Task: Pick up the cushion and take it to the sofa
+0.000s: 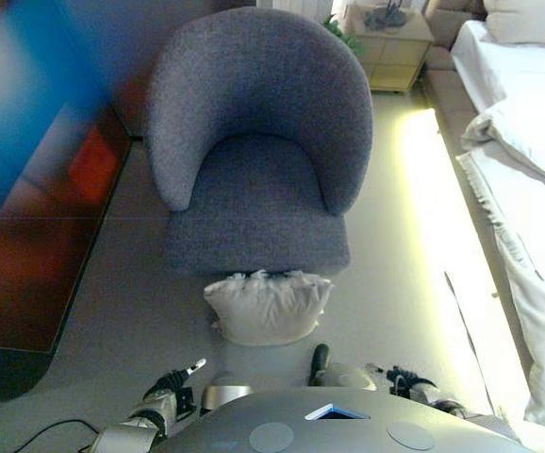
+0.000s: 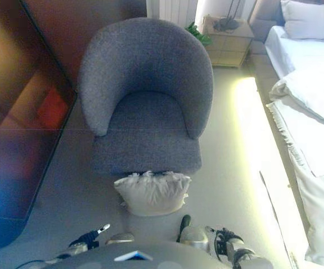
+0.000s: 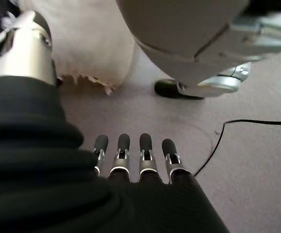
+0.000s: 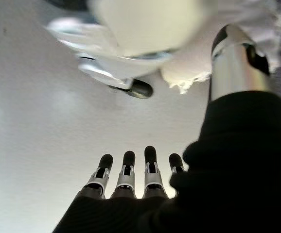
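A white cushion [image 1: 268,307] with a fringed edge lies on the floor against the front of a grey tub armchair [image 1: 254,142]. My left hand [image 1: 171,385] hangs low at the cushion's near left, open and empty; its straight fingers [image 3: 131,153] show in the left wrist view with the cushion [image 3: 92,43] beyond them. My right hand [image 1: 403,381] hangs low at the cushion's near right, open and empty; its fingers [image 4: 128,170] point at bare floor, and the cushion [image 4: 189,73] shows past the thumb. Neither hand touches the cushion.
A bed with white covers [image 1: 527,189] runs along the right, with a lit strip of floor beside it. A beige nightstand [image 1: 390,42] and a green plant [image 1: 338,33] stand behind the chair. A dark glossy cabinet [image 1: 37,245] lines the left.
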{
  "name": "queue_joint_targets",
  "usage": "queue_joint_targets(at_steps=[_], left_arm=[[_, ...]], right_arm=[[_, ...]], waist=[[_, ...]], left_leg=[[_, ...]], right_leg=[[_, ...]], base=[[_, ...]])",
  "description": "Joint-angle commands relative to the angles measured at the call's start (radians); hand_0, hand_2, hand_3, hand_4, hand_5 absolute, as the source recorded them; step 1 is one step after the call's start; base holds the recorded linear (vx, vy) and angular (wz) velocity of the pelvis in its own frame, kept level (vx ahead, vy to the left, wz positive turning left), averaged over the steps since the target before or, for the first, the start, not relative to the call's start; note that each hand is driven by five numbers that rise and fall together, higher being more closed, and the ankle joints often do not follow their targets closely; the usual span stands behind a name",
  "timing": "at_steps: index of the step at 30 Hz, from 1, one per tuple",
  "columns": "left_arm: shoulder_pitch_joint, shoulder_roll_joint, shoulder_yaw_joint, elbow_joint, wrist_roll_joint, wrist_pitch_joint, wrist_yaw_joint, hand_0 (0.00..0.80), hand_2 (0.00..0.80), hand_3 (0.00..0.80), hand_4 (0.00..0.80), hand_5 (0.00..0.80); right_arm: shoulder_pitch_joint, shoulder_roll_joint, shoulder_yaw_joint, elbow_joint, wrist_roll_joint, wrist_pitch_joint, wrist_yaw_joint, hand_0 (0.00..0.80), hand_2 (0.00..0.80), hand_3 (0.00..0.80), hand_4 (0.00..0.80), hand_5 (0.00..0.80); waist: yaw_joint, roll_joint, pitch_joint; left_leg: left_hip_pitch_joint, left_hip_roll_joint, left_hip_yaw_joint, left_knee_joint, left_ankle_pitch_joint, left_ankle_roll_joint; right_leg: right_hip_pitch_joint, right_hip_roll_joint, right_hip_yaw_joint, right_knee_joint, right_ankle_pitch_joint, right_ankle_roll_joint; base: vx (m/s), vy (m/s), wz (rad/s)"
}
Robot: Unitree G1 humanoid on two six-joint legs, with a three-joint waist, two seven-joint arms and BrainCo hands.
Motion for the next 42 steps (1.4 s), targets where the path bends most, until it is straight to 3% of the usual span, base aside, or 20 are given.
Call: queue_joint_targets(at_steps=[1, 2, 3, 6, 8, 12, 16, 18, 19, 21, 24, 30, 34, 38, 42], left_arm=[[-0.061, -0.01, -0.049, -0.032, -0.018, -0.037, 0.026, 0.0, 0.0, 0.0, 0.0, 0.0], [-0.063, -0.013, -0.057, -0.036, -0.021, -0.04, 0.029, 0.0, 0.0, 0.0, 0.0, 0.0], [-0.066, -0.018, -0.074, -0.046, -0.026, -0.041, 0.036, 0.0, 0.0, 0.0, 0.0, 0.0], [-0.089, -0.025, -0.09, -0.06, -0.024, -0.028, 0.068, 0.0, 0.0, 0.0, 0.0, 0.0], [-0.102, -0.023, -0.091, -0.064, -0.006, -0.022, 0.071, 0.0, 0.0, 0.0, 0.0, 0.0], [-0.138, 0.022, -0.125, -0.08, 0.034, 0.003, 0.09, 0.0, 0.0, 0.0, 0.0, 0.0], [-0.204, 0.086, -0.108, -0.109, -0.099, -0.004, 0.181, 0.0, 0.0, 0.0, 0.0, 0.0], [-0.24, 0.116, -0.132, -0.117, 0.046, -0.007, 0.173, 0.0, 0.0, 0.0, 0.0, 0.0], [-0.254, 0.128, -0.169, -0.133, 0.14, -0.013, 0.164, 0.0, 0.0, 0.0, 0.0, 0.0], [-0.273, 0.151, -0.22, -0.159, 0.127, -0.006, 0.183, 0.0, 0.0, 0.0, 0.0, 0.0], [-0.315, 0.181, -0.245, -0.154, 0.135, 0.021, 0.194, 0.0, 0.0, 0.0, 0.0, 0.0], [-0.376, 0.196, -0.28, -0.153, 0.144, 0.018, 0.177, 0.0, 0.0, 0.0, 0.0, 0.0], [-0.436, 0.22, -0.297, -0.16, 0.137, -0.001, 0.184, 0.0, 0.0, 0.0, 0.0, 0.0], [-0.54, 0.281, -0.317, -0.214, 0.098, -0.077, 0.152, 0.0, 0.0, 0.0, 0.0, 0.0], [-0.581, 0.305, -0.344, -0.231, 0.089, -0.068, 0.153, 0.0, 0.0, 0.0, 0.0, 0.0]], right_arm=[[-0.057, -0.034, 0.032, 0.031, 0.031, 0.014, -0.04, 0.0, 0.0, 0.0, 0.0, 0.0], [-0.065, -0.037, 0.029, 0.032, 0.036, 0.011, -0.045, 0.0, 0.0, 0.0, 0.0, 0.0], [-0.076, -0.041, 0.027, 0.031, 0.048, 0.002, -0.058, 0.0, 0.0, 0.0, 0.0, 0.0], [-0.084, -0.044, 0.03, 0.02, 0.055, -0.036, -0.087, 0.0, 0.0, 0.0, 0.0, 0.0], [-0.089, -0.048, 0.034, 0.009, 0.039, -0.056, -0.106, 0.0, 0.0, 0.0, 0.0, 0.0], [-0.111, -0.064, 0.04, -0.043, 0.021, -0.086, -0.19, 0.0, 0.0, 0.0, 0.0, 0.0], [-0.17, -0.084, 0.053, -0.075, -0.014, -0.117, -0.198, 0.0, 0.0, 0.0, 0.0, 0.0], [-0.196, -0.09, 0.061, -0.073, -0.014, -0.125, -0.21, 0.0, 0.0, 0.0, 0.0, 0.0], [-0.208, -0.098, 0.071, -0.08, -0.014, -0.124, -0.213, 0.0, 0.0, 0.0, 0.0, 0.0], [-0.225, -0.114, 0.089, -0.094, -0.022, -0.122, -0.226, 0.0, 0.0, 0.0, 0.0, 0.0], [-0.26, -0.146, 0.1, -0.09, -0.056, -0.141, -0.249, 0.0, 0.0, 0.0, 0.0, 0.0], [-0.348, -0.198, 0.118, -0.097, -0.088, -0.156, -0.32, 0.0, 0.0, 0.0, 0.0, 0.0], [-0.434, -0.245, 0.114, -0.108, -0.089, -0.145, -0.347, 0.0, 0.0, 0.0, 0.0, 0.0], [-0.56, -0.353, 0.132, -0.143, -0.096, -0.161, -0.379, 0.0, 0.0, 0.0, 0.0, 0.0], [-0.634, -0.422, 0.169, -0.176, -0.199, -0.17, -0.414, 0.0, 0.0, 0.0, 0.0, 0.0]], waist=[[0.024, 0.012, 0.072], [0.024, 0.015, 0.078], [0.022, 0.034, 0.088], [0.025, 0.063, 0.113], [0.024, 0.06, 0.123], [0.003, 0.06, 0.153], [-0.005, 0.063, 0.201], [-0.005, 0.063, 0.224], [-0.006, 0.065, 0.234], [-0.011, 0.069, 0.249], [-0.018, 0.074, 0.276], [-0.028, 0.076, 0.325], [-0.039, 0.079, 0.367], [-0.058, 0.11, 0.424], [-0.07, 0.144, 0.424]], left_leg=[[-0.075, 0.016, 0.035, 0.042, -0.055, 0.061], [-0.068, 0.016, 0.047, -0.015, -0.029, 0.062], [-0.058, 0.034, 0.046, -0.132, 0.032, 0.038], [-0.116, 0.09, 0.033, -0.249, 0.175, -0.02], [-0.129, 0.087, 0.021, -0.236, 0.148, -0.011], [-0.152, 0.074, 0.044, -0.132, 0.07, -0.005], [-0.21, 0.06, 0.067, -0.107, 0.043, 0.005], [-0.27, 0.067, 0.066, -0.073, 0.035, 0.003], [-0.301, 0.074, 0.061, -0.055, 0.037, 0.001], [-0.342, 0.082, 0.052, -0.031, 0.039, -0.002], [-0.396, 0.095, 0.033, -0.008, 0.046, -0.006], [-0.511, 0.094, -0.005, 0.02, 0.066, -0.025], [-0.628, 0.078, -0.02, 0.073, 0.065, -0.022], [-0.824, 0.05, -0.016, 0.142, 0.067, -0.011], [-0.969, 0.037, -0.014, 0.201, 0.061, 0.003]], right_leg=[[-0.047, -0.067, -0.001, 0.133, -0.145, 0.056], [-0.052, -0.075, -0.011, 0.133, -0.139, 0.055], [-0.05, -0.072, -0.019, 0.134, -0.146, 0.062], [-0.026, -0.068, -0.021, 0.124, -0.173, 0.064], [-0.019, -0.084, -0.019, 0.12, -0.179, 0.069], [-0.057, -0.157, -0.002, 0.158, -0.167, 0.115], [-0.121, -0.213, 0.042, 0.123, -0.096, 0.166], [-0.161, -0.226, 0.052, 0.122, -0.077, 0.168], [-0.19, -0.227, 0.061, 0.131, -0.072, 0.166], [-0.23, -0.224, 0.077, 0.157, -0.078, 0.163], [-0.288, -0.207, 0.094, 0.235, -0.128, 0.158], [-0.428, -0.206, 0.117, 0.276, -0.119, 0.157], [-0.571, -0.21, 0.138, 0.344, -0.114, 0.159], [-0.795, -0.203, 0.155, 0.426, -0.102, 0.144], [-0.969, -0.202, 0.193, 0.512, -0.106, 0.126]], base=[[0.043, 0.114, -0.01], [0.091, 0.227, 0.0], [0.056, 0.24, 0.06], [0.145, 0.269, 0.26], [0.174, 0.246, 0.21], [0.171, 0.269, -0.07], [-0.004, 0.149, -0.03], [-0.108, 0.013, 0.05], [-0.086, -0.017, 0.19], [-0.043, 0.015, 0.11], [-0.023, 0.028, -0.13], [-0.043, -0.008, -0.08], [-0.094, -0.015, -0.07], [-0.179, 0.031, -0.01], [-0.083, 0.079, 0.03]])
